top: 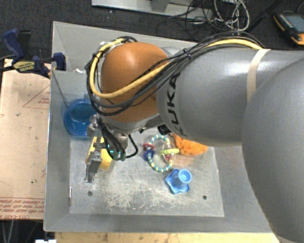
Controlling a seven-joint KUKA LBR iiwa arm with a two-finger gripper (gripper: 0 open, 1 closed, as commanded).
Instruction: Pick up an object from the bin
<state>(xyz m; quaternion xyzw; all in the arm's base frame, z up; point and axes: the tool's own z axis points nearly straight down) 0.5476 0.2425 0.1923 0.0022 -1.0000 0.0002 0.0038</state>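
Gripper of the arm, lowered into the left part of the bin, its tip close to the bare grey floor near the left wall. Whether the claw is released or clenched cannot be told, and nothing can be seen grasped in it. A small yellow piece sits against the gripper's right side; it cannot be told whether it belongs to the gripper or is a loose thing. The nearest loose thing is the cup, blue and translucent, lying beside the left wall towards the far left corner. It is just beyond the gripper and partly covered by the wrist. Above the gripper is the rounded orange cover of the wrist, with black and yellow cables looped across it and running back along the arm. The arm enters over the right rim and hides the far right part of the bin. Near the middle of the floor, well apart from the gripper, lies a bead ring of pale green, pink and blue beads. An orange tuft lies just beside the ring, towards the right wall and partly under the arm. A small blue piece lies near the ring, towards the near rim. The floor along the near rim is scuffed.
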